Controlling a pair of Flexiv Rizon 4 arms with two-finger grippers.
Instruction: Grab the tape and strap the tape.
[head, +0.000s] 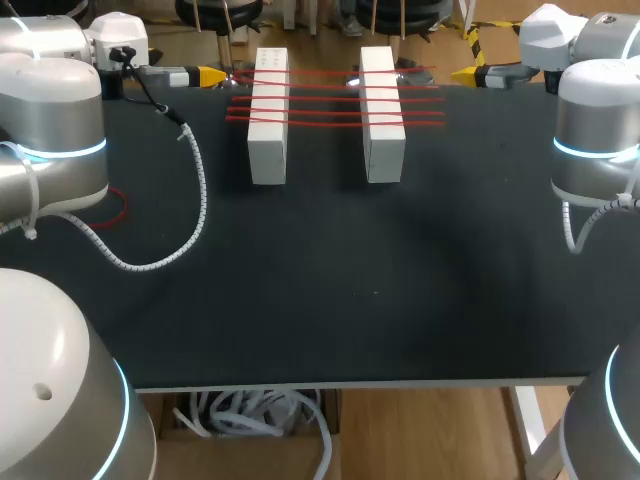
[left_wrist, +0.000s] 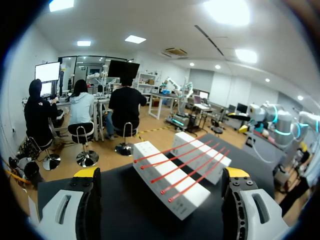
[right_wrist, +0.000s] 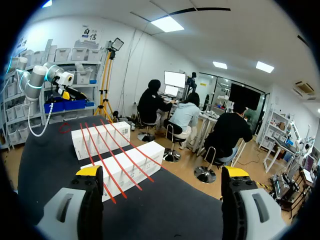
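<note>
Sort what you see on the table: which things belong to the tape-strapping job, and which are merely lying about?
Belongs to the job: red tape strands; left white block; right white block, both under the strands; left hand, open; right hand, open.
Lying about: small red loop near the black table's left edge.

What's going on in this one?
Nothing is being handled right now. Two white blocks stand side by side on the black table, with red tape strung across both in several strands. The left gripper and right gripper are open at the far corners, either side of the blocks, holding nothing.
</note>
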